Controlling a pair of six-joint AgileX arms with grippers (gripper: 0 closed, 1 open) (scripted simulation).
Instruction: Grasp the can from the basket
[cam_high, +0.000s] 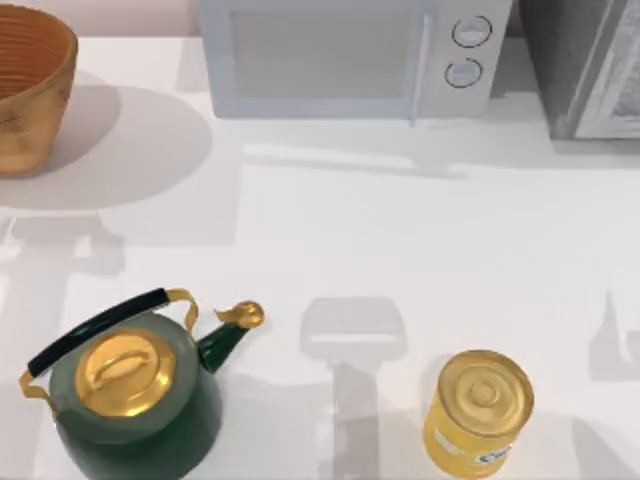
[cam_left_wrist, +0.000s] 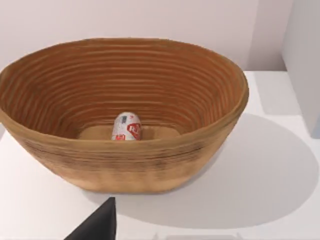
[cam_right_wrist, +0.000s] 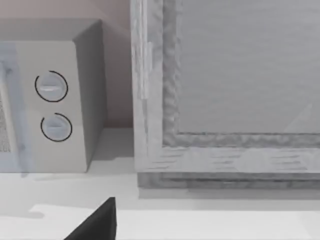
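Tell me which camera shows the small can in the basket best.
The left wrist view: the can sits on the floor of the basket. From the top view, the basket's wall hides it; the right wrist view faces the microwave.

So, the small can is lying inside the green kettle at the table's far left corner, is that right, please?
Not quite: the can lies inside the wicker basket, as the left wrist view shows. The basket is what sits at the table's far left corner in the top view; the green kettle is at the near left.
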